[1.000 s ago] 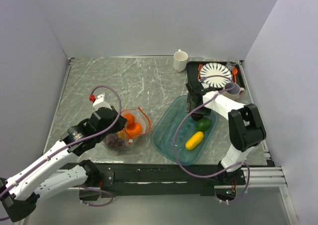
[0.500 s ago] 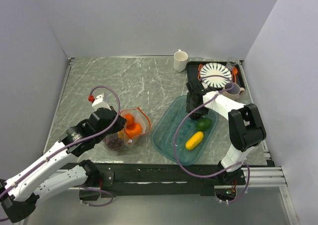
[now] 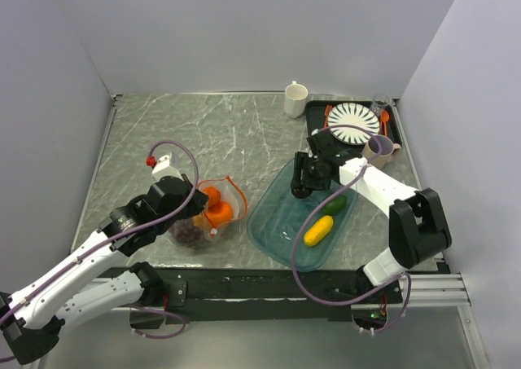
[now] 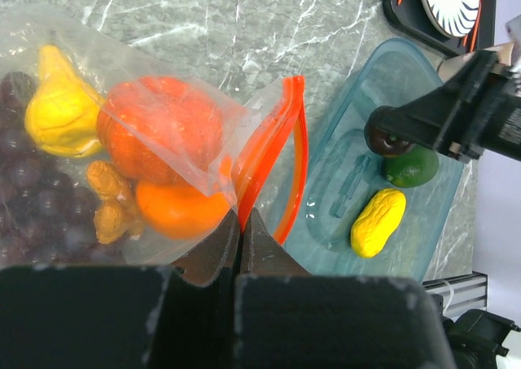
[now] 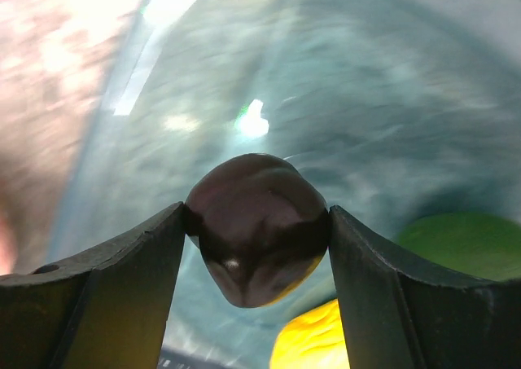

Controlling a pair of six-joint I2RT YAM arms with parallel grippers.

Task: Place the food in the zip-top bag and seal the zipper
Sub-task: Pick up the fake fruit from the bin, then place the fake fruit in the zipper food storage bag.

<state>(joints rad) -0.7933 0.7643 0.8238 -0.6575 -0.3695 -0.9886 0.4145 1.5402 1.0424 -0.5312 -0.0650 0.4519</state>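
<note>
Grey marble table point(image 3: 203, 133): above the teal tray point(image 3: 277, 222) my right gripper point(image 3: 301, 182) has just risen toward the zip-top bag point(image 3: 213, 208), clamped round the dark plum point(image 5: 259, 222), ready for bagging. My left gripper point(image 4: 244, 230), pinched tight, seems to hold the zipper point(image 4: 285, 157).

Open, part-filled bag point(image 4: 163, 112); plum point(image 5: 256, 243) in right pincer point(image 5: 256, 218)

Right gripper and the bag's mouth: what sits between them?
Top view: only the teal tray's left rim and a strip of bare tabletop separate the right gripper, holding the plum, from the bag.
</note>
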